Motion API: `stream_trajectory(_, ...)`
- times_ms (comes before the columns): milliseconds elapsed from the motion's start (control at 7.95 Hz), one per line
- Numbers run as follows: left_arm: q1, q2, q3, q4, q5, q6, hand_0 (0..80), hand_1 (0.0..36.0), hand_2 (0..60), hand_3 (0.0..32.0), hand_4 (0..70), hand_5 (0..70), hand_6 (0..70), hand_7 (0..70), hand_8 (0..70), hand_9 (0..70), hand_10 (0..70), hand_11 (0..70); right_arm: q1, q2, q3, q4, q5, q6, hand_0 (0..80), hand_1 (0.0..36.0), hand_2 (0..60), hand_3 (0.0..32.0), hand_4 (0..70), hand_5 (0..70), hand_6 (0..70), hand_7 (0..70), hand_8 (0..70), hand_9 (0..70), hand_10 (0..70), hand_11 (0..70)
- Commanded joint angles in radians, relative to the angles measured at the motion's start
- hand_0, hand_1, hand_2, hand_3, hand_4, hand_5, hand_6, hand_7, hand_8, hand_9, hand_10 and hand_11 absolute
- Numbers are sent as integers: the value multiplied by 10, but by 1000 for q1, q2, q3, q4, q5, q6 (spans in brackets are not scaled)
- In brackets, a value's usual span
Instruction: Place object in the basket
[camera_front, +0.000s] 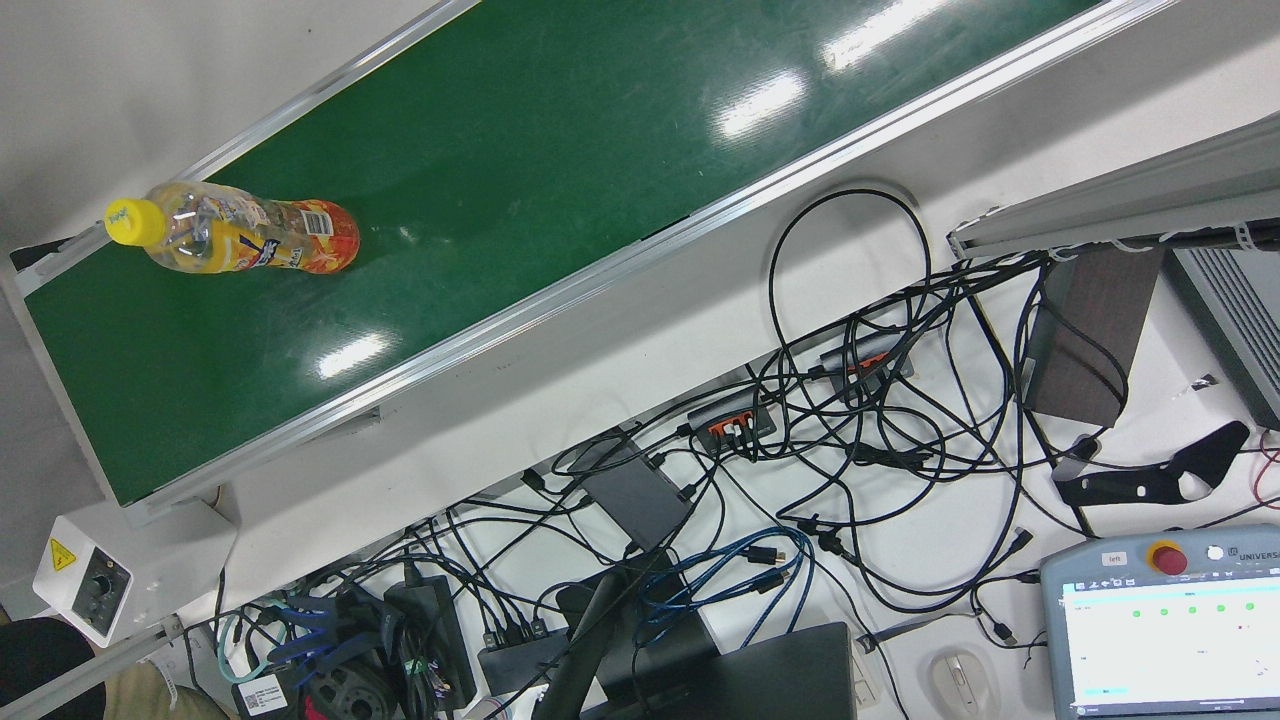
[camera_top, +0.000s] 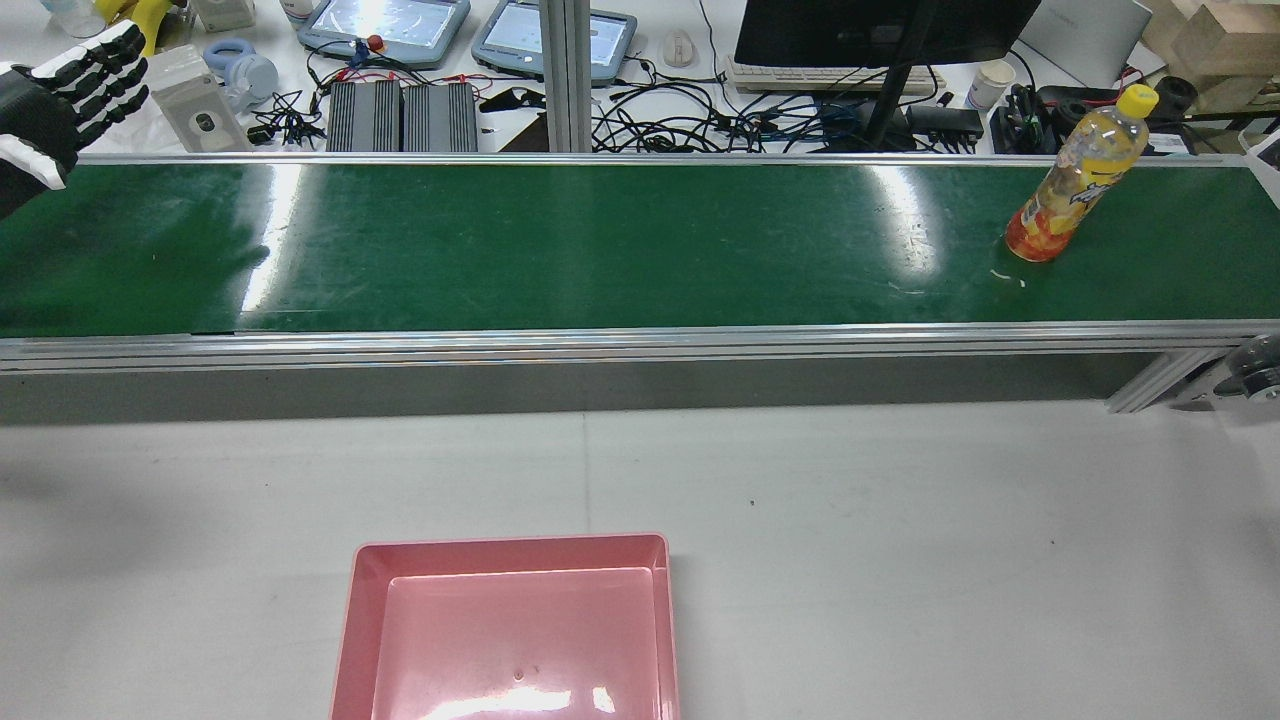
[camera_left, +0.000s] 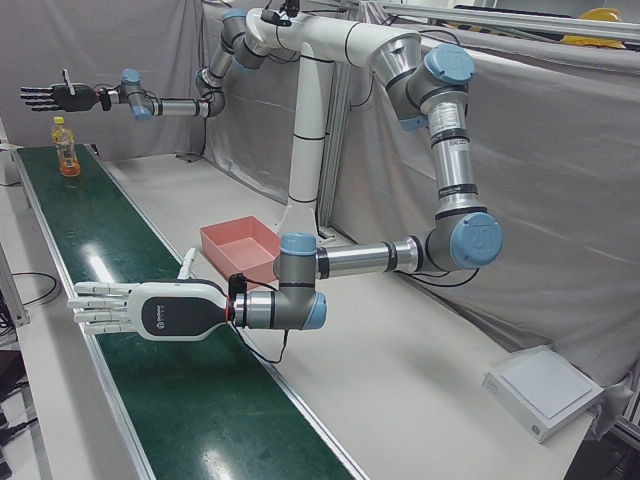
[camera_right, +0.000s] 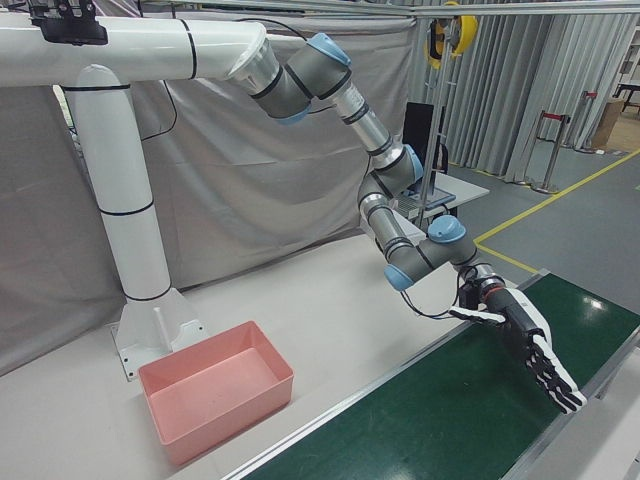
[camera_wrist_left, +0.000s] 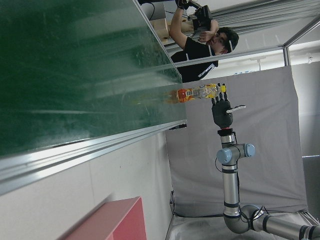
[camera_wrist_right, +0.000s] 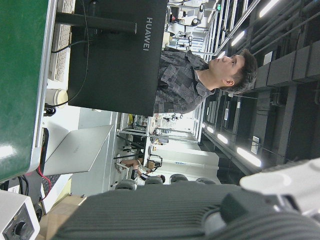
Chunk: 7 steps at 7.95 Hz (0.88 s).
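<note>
A clear bottle (camera_top: 1075, 180) of orange drink with a yellow cap stands upright on the green conveyor belt (camera_top: 600, 240), near its right end in the rear view. The same bottle (camera_front: 240, 235) shows in the front view and far off in the left-front view (camera_left: 66, 147). My right hand (camera_left: 55, 97) hovers open, above and beyond the bottle, not touching it; it also shows over the belt (camera_right: 525, 355). My left hand (camera_top: 60, 90) hangs open at the belt's other end (camera_left: 150, 310), holding nothing. The pink basket (camera_top: 345, 620) sits on the white table in front of the belt.
Behind the belt lie a monitor (camera_top: 880, 30), teach pendants (camera_top: 385, 22) and tangled cables (camera_front: 820, 420). A belt control box (camera_front: 85, 580) sits at one end. The arms' white column (camera_left: 310, 130) rises behind the basket. One person (camera_wrist_left: 200, 45) stands past the bottle, another (camera_wrist_right: 195, 85) behind the monitor.
</note>
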Motion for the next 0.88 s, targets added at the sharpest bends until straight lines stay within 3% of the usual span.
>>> stream_trajectory(0,0,2,1,1,0,0,511,0,0,10,63,34,0,0,0,0,11,26,0,1,0,0,0,1,0,0,0,0,0,0,0,0,0,0,0,0)
stream_trajectory(251,0,2,1,1,0,0,532,16,0,4,64,44,0,0,0,0,14,33,0,0,0,0,0,1,0,0,0,0,0,0,0,0,0,0,0,0)
stream_trajectory(754,0,2,1,0,0,0,531,14,0,4,64,48,0,0,0,0,16,35,0,0,0,0,0,1,0,0,0,0,0,0,0,0,0,0,0,0)
